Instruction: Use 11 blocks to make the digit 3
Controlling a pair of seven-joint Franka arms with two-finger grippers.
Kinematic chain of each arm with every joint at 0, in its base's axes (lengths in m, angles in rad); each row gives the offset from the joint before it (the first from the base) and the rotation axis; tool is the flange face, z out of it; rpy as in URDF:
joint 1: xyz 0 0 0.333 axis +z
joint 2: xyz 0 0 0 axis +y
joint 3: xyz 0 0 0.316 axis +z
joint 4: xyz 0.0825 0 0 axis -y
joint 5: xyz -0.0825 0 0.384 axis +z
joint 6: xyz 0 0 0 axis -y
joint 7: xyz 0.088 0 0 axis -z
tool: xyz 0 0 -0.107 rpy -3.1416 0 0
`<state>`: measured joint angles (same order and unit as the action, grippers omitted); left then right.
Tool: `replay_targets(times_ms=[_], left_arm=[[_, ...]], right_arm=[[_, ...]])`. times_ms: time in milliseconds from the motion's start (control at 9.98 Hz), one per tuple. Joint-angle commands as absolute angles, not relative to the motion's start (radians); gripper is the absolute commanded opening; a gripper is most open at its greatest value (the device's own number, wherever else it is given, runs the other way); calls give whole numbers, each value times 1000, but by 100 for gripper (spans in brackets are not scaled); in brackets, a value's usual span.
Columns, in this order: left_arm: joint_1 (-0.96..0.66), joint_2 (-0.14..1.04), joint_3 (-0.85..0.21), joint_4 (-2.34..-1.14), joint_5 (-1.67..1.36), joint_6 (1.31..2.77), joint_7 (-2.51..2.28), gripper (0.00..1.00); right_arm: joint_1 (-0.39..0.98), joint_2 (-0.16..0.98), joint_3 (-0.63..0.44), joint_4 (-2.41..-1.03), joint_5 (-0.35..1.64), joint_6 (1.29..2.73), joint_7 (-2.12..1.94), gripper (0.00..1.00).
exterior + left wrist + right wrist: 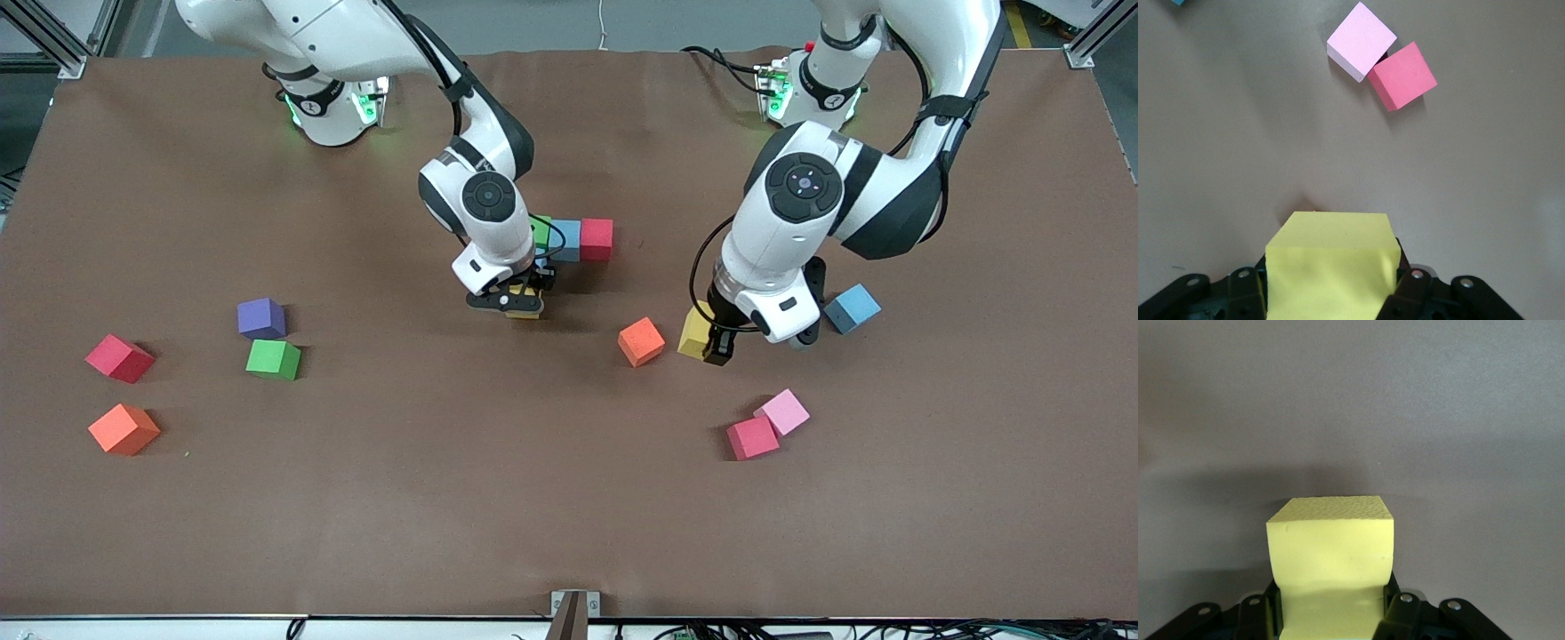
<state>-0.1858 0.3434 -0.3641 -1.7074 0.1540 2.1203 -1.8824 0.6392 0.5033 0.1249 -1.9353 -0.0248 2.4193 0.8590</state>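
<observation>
Starting closest to the front camera: an orange block (124, 428) sits toward the right arm's end of the table, and a red block (752, 437) touches a pink block (784, 411) at a corner toward the left arm's end. A bit farther from the camera there's another red block (119, 358), a green block (273, 359) and a purple block (261, 317) just beside it. Near the middle lies a second orange block (641, 341), and right next to it the left gripper (717, 345) is pinching a yellow block (696, 332), fingers clamped on its sides; in the left wrist view that cube (1333, 265) fills the space between the pads with the pink one (1361, 41) and red one (1402, 75) on the table past it. A blue block (852, 308) lies loose just beside that arm's wrist. The right gripper (523, 300) is pressed tight on its own yellow cube (524, 303), low against the table, squeezed enough that the foam dents in the right wrist view (1331, 563). Farthest away is the start of the digit 3 (569, 239): a green cube (540, 233), blue cube (565, 240) and red cube (597, 238) touching in a row, with the right gripper's yellow one just in front of the green end.
</observation>
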Motion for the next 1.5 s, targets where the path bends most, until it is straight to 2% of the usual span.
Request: replay_targets(times_ms=[0,100,200,301,601,801,1102,1403], left_arm=[[-186,347,-367,-1692,144,2102,-1882,13],[-186,347,-367,-1692,144,2102,-1885,13],[-195,351,-365,-1692,153,2100,-1908,13],[-210,354,-361,-1692,159,2095,-1931,13],[-212,356,-364,-1681,167,2071,-1934,13],[-213,362,-365,-1663,164,2045,-1936,13],[-270,382,-364,-1655,167,2043,-2011,13],[-392,455,-354,-1631,170,2045,-2179,13]], right_arm=[[653,472,114,-1989,-26,2460,877,27],[653,472,114,-1990,-26,2461,877,51],[653,472,114,-1990,-26,2459,876,83],[653,472,114,-1988,-26,2457,876,100],[649,465,114,-1982,-26,2444,877,100],[621,395,107,-1968,-26,2371,879,100],[430,281,107,-1956,-26,2249,861,100],[157,294,106,-1956,-40,2252,627,100]])
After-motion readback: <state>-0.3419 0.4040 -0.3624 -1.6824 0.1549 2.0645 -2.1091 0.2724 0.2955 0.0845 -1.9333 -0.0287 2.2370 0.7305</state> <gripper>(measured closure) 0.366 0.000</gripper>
